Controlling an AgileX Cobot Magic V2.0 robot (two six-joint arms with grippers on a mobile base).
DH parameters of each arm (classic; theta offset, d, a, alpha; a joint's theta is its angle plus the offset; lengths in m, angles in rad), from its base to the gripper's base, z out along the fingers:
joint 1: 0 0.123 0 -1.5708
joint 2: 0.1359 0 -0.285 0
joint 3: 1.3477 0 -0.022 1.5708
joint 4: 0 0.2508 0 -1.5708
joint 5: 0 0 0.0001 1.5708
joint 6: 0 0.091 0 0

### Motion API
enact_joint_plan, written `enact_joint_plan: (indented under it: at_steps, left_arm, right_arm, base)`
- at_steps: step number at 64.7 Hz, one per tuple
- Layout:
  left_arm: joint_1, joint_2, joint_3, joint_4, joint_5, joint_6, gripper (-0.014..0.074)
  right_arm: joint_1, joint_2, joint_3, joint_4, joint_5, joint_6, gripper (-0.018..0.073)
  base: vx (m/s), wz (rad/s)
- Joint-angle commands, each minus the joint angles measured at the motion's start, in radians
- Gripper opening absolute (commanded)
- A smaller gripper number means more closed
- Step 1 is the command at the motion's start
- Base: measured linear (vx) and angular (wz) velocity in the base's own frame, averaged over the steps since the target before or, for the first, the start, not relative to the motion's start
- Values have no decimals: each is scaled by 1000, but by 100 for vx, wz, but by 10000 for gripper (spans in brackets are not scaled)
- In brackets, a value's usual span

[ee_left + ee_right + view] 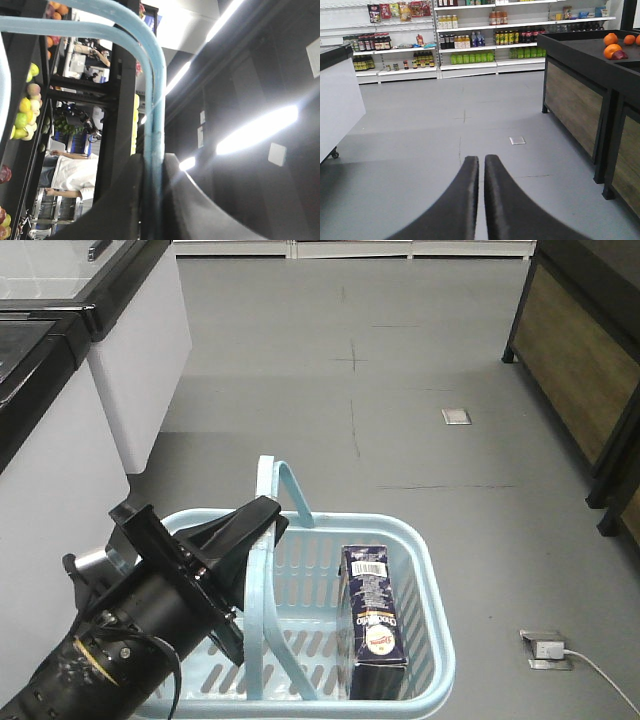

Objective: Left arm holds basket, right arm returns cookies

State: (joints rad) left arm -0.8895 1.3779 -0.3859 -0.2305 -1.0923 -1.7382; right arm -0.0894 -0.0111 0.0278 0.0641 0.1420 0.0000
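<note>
While the cookies [375,625] stand on end inside the basket [432,580], close to its right-hand wall as the front camera sees it, the white barcode patch faces up and the round logo sits low on the dark navy front. Basket: light blue, slotted sides; whether it rests on the grey floor [400,390] or hangs just above it cannot be told. Handles [288,485]: two hoops, raised and brought together over the middle. Left gripper [262,525]: clamped on the handles, with black fingers [122,200] pressed to either side of the blue hoop in the left wrist view. Right gripper [481,162]: seen only by its own camera, drawn to a narrow slit, nothing held, pointing over bare floor. Surroundings: white cabinets [130,390] at left, wood-panelled stand [580,360] at right, stocked shelves [470,42] along the far wall, oranges [612,45] on a dark counter.
</note>
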Motion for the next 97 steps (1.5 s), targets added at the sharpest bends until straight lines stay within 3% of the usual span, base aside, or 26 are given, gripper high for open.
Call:
enact_joint_plan:
  at_steps: [1, 97]
  left_arm:
    - [-18, -41, -27, -25, -282, 6, -4]
    - [-18, -41, -27, -23, -281, 17, -3]
  right_arm:
    - [-1, -13, 18, -5, -76, -6, -3]
    - [-1, -13, 18, -5, -76, -6, -3]
  base:
    - [0, 0]
    - [0, 0]
